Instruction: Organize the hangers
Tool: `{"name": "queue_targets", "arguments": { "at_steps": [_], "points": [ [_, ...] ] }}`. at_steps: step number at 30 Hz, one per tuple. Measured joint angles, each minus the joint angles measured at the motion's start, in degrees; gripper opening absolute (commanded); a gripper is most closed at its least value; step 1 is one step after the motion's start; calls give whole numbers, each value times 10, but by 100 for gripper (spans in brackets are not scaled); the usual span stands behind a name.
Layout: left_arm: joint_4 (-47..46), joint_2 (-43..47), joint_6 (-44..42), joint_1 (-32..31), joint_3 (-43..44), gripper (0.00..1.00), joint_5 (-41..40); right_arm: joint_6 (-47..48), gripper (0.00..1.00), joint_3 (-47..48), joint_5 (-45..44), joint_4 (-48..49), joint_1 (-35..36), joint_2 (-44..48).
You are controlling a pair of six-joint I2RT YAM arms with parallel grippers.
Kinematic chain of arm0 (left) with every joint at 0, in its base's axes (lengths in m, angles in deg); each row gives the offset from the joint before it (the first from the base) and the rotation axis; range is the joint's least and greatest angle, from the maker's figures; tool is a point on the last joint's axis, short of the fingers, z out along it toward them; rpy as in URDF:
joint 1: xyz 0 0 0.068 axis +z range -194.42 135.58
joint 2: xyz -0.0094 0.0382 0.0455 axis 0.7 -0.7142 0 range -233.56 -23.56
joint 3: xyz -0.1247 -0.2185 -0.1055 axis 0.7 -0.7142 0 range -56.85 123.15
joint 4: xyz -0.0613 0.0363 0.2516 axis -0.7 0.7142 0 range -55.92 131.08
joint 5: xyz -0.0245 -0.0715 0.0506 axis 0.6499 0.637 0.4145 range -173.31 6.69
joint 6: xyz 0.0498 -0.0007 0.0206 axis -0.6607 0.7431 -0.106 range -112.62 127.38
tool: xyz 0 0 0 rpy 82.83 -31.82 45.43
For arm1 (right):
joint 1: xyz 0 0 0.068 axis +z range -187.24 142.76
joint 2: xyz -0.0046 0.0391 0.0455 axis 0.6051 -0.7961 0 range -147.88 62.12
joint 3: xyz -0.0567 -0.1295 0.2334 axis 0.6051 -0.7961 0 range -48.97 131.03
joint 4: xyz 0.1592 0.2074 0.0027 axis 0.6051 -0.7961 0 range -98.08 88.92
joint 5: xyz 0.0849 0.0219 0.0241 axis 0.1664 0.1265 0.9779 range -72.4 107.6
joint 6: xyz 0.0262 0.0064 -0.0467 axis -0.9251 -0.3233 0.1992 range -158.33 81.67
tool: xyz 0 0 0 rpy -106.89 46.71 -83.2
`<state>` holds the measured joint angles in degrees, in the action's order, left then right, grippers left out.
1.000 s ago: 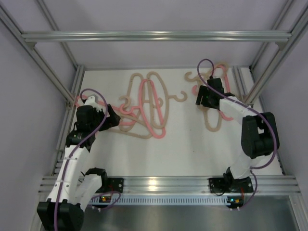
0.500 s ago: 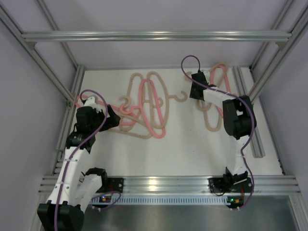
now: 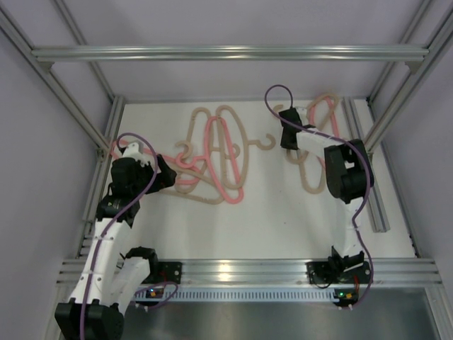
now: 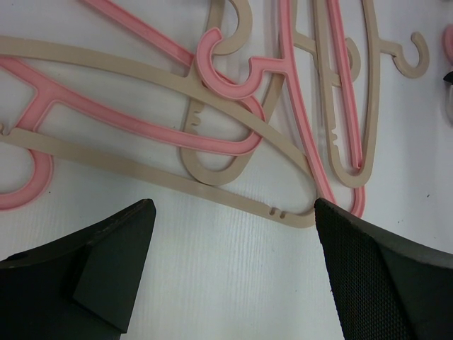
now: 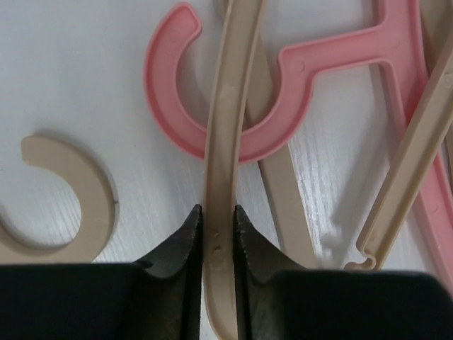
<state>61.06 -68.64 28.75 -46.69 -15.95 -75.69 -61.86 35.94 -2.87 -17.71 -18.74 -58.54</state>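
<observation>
- Hangers [image 3: 216, 152], beige and pink, lie flat on the white counter [image 3: 283, 212] in two lots: a tangled heap at centre-left and a smaller group [image 3: 311, 166] at the far right.
- Right jaws: narrow, clamped on one beige bar [image 5: 228, 106] belonging to the smaller group. In the right wrist view both fingers [image 5: 185, 248] press against opposite sides of the bar, with no gap showing.
- Pink hook [image 5: 157, 85]: lies under the beige bar just beyond the fingertips; the bar crosses its opening.
- Beige hook [image 5: 95, 205]: lies on the counter to the left of the clamped bar, apart from it.
- Right arm [image 3: 345, 170]: reaches toward the far side, with its wrist at the left edge of the smaller group.
- Left jaws: wide, holding nothing. In the left wrist view the two fingers [image 4: 106, 269] stand far apart with bare counter between them.
- Long beige hanger [image 4: 177, 185]: lies below and beyond those fingertips at the near-left edge of the heap. Its rounded corner lines up with one finger in the left wrist view, but lies well below it; they do not touch.
- Pink hanger [image 3: 117, 149]: at the left edge of the counter, partly hidden by the left arm [image 3: 131, 177].
</observation>
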Motion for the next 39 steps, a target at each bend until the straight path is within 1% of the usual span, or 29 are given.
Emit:
{"name": "queue_targets", "arguments": {
  "at_steps": [2, 5, 9, 15, 18, 28, 36, 39],
  "points": [
    [0, 2, 0, 0, 0, 98, -2, -1, 0, 0, 3, -1, 2, 0],
    [0, 4, 0, 0, -1, 98, -4, -1, 0, -5, 17, -6, 4, 7],
    [0, 4, 0, 0, -2, 98, -9, -1, 0, -51, 43, -19, 12, 57],
    [0, 10, 1, 0, -3, 98, -10, 2, 0, -118, 83, -32, 40, 205],
    [0, 12, 2, 0, -3, 98, -11, 4, 0, -145, 126, -28, 48, 285],
    [0, 10, 8, 0, 0, 98, -12, 4, 0, -259, 275, -37, 49, 508],
    [-3, 5, 4, 0, 37, 98, -13, -16, 0, -290, 355, -43, 49, 698],
    [-5, 4, -1, 0, 36, 98, -17, -29, 0, -290, 374, -41, 49, 743]
  ]
}}
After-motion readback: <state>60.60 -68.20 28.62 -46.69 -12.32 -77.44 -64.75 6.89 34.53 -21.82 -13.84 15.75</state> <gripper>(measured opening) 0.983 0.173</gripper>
